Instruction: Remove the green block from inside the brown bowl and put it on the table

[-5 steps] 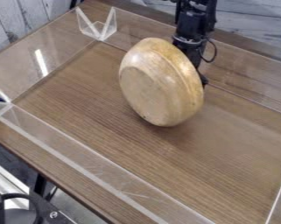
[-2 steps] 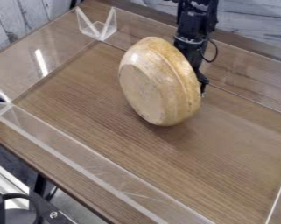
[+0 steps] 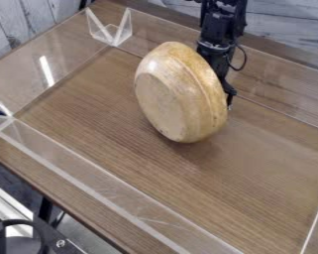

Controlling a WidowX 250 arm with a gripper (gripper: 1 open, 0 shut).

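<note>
Standing on its edge, the brown bowl [image 3: 182, 91] shows its round outside to the camera, because the tool [image 3: 228, 94] behind it seems to tip it. Its opening cannot be told. No green block shows on the bench [image 3: 148, 179].

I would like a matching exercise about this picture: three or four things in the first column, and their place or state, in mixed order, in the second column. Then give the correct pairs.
Column one:
1. brown bowl
2. gripper
3. table
4. clear acrylic walls

Column two:
A. low and see-through, running along the table's edges
B. tipped up on its side, rounded outside facing the camera
C. flat wood-grain surface under the bowl
D. dark, reaching down behind the bowl's right rim

Pairs: 1-B, 2-D, 3-C, 4-A. The green block is not visible from this view.
</note>
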